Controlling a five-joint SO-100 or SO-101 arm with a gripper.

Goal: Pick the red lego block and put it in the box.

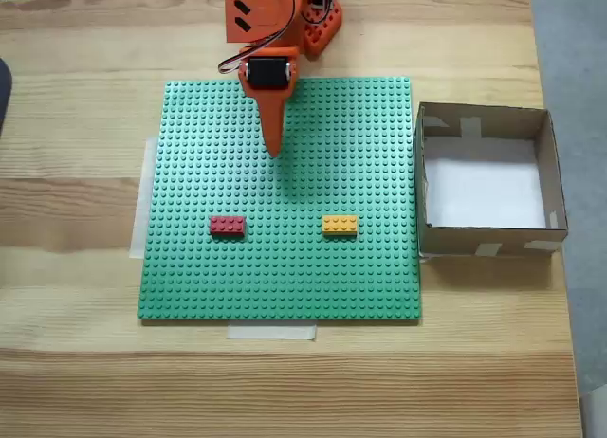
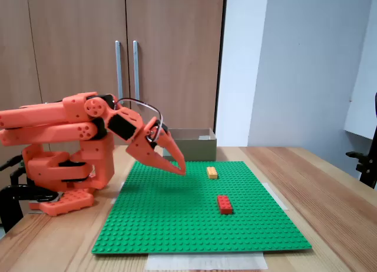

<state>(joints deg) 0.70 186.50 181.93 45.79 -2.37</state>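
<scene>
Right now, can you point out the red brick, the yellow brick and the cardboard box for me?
red lego block [image 1: 227, 226]: fixed view from above, middle of its studded top.
yellow brick [image 1: 340, 225]: same view, middle of its studded top.
box [image 1: 474, 250]: same view, its near cardboard wall.

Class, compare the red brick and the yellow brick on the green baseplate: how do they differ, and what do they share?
Colour: the red brick is dark red, the yellow brick orange-yellow. Place: in the top-down fixed view the red brick lies left, farther from the box; the yellow brick lies nearer it. Shared: same size and shape, both flat on the baseplate, long sides parallel, neither held.
</scene>
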